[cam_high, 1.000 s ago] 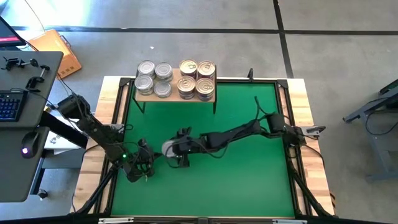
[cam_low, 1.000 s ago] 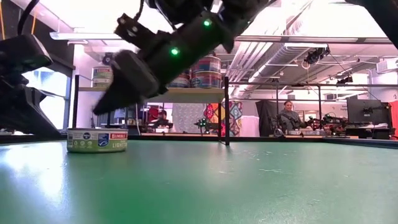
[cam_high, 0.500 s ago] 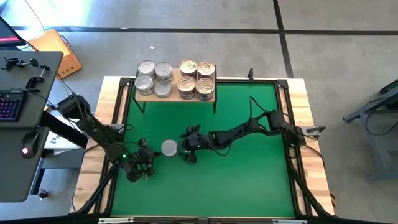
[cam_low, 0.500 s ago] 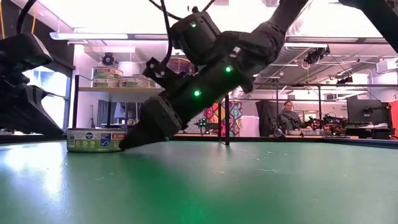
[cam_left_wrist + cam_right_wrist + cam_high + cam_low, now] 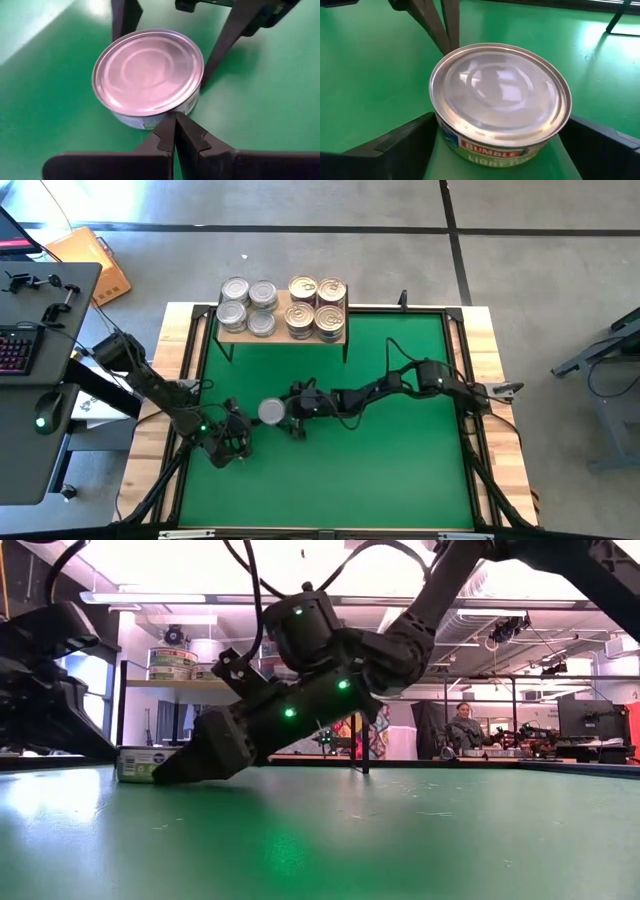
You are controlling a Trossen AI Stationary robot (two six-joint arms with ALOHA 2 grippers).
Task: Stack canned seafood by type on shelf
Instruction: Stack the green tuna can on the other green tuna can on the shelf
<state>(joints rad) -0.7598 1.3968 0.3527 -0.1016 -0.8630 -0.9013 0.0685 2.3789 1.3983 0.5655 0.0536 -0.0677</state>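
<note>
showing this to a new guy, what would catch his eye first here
A lone silver-lidded can sits mid-mat, with the right gripper open around it and the left gripper shut just beside it. At the mat's far edge, the shelf holds silver-lidded cans on its left and gold-lidded cans on its right.

arms: dark, jointed | cables: black, looped | lights: green LEDs | right pincer: black wedge-shaped fingers

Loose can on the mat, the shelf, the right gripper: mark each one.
Loose can (image 5: pixel 500 97): right wrist view, middle of its silver lid.
Shelf (image 5: pixel 281 315): high view, bare board between the can groups.
Right gripper (image 5: pixel 277 412): high view, between its open fingertips, at the can's side.
</note>
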